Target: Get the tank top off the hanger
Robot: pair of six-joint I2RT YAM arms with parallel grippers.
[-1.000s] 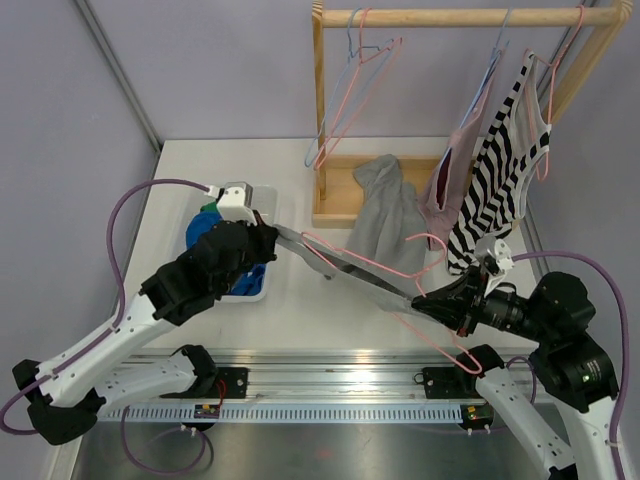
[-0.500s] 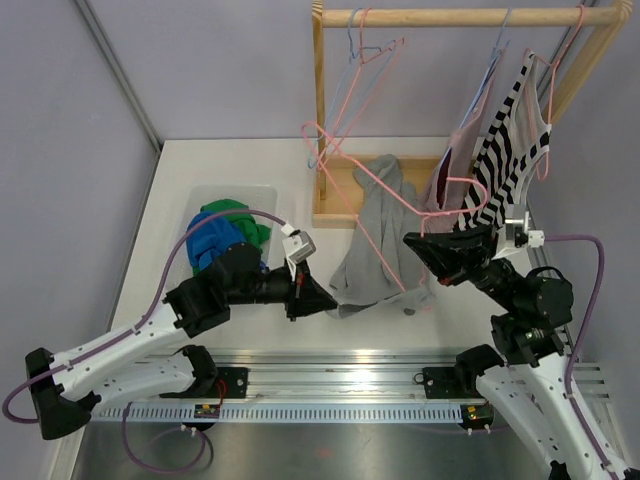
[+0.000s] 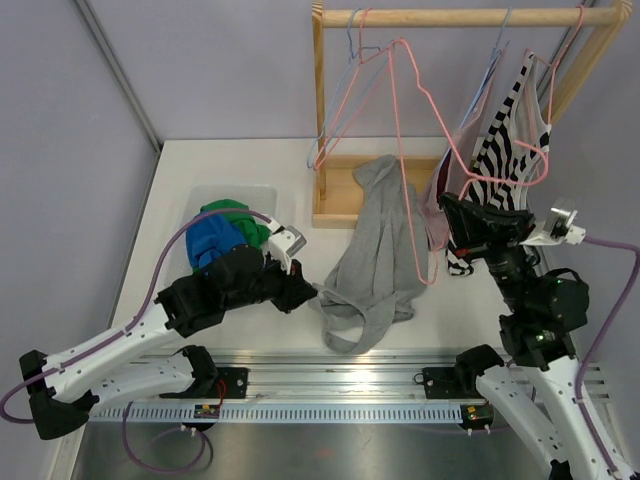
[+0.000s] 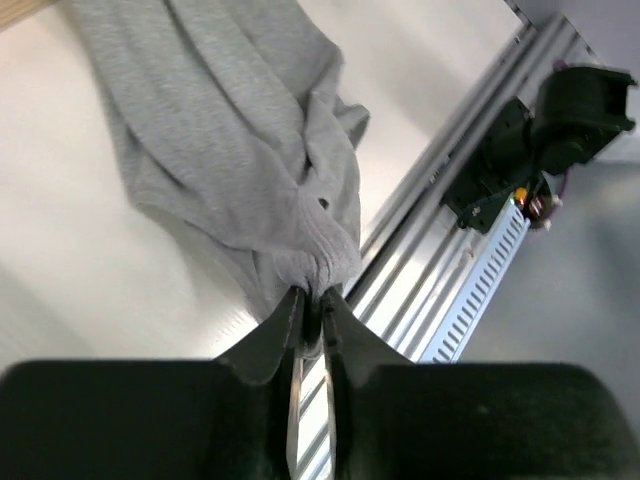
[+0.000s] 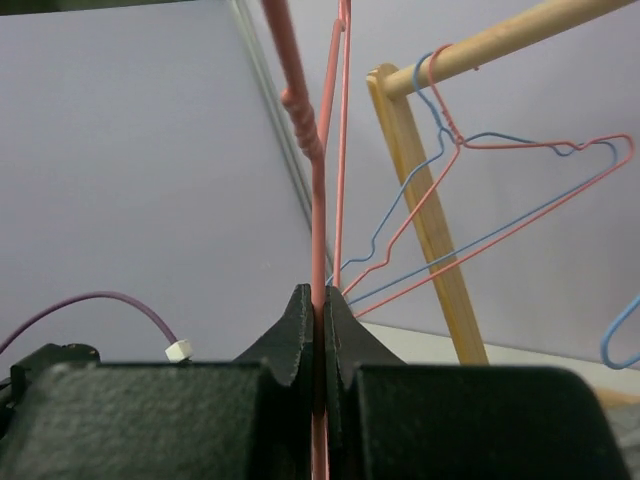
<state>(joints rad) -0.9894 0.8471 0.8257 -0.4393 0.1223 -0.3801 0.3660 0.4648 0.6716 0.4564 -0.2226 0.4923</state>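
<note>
**A:** Where's the grey knit tank top (image 3: 372, 245) relative to the hands?

**B:** Flat on the white tabletop (image 3: 250, 170), off the pink wire hanger (image 3: 408, 150). Its long axis runs from the base of the wooden clothes rack (image 3: 460, 17) towards the near edge. The left hand (image 3: 308, 293) is at its near-left corner, and the cloth stretches away and to the right of it.

**A:** Grips?

**B:** Left hand: fingers nearly together, with a bunch of hem pinched at the tips; the wrist view shows it clearly. Right hand (image 5: 318, 300): clamped tight on the hanger wire, holding it in the air above and right of the top. No contact between hanger and top that I can see.

**A:** Next move?

**B:** My read: the top is free, so the left only needs to let go. The right arm is nearer the rack rail, so re-hanging falls to it.
</note>
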